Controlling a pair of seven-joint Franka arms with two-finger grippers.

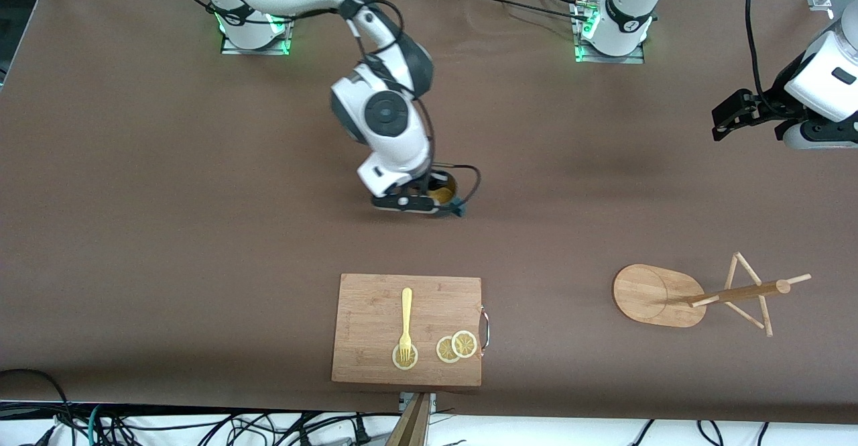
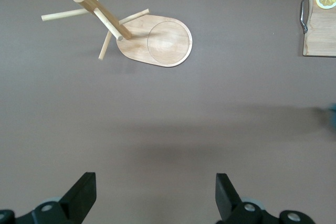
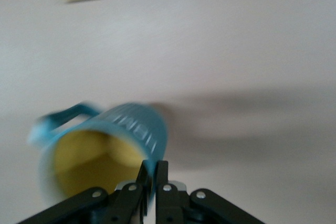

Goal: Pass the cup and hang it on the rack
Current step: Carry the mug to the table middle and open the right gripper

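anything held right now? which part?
Right hand pinches the cup by its rim wall, one finger inside. Left hand is open and holds nothing.

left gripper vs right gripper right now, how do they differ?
The left gripper is open and holds nothing; the right gripper is shut on the rim of the cup. The left gripper waits over bare table at the left arm's end, toward the rack; the right gripper is mid-table, over bare table near the cutting board. Both have black fingers.

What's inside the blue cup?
The cup, pinched at its rim by the right gripper, shows only a yellowish inside with nothing seen in it. The gripper's finger covers part of the inside, so that part stays unseen.
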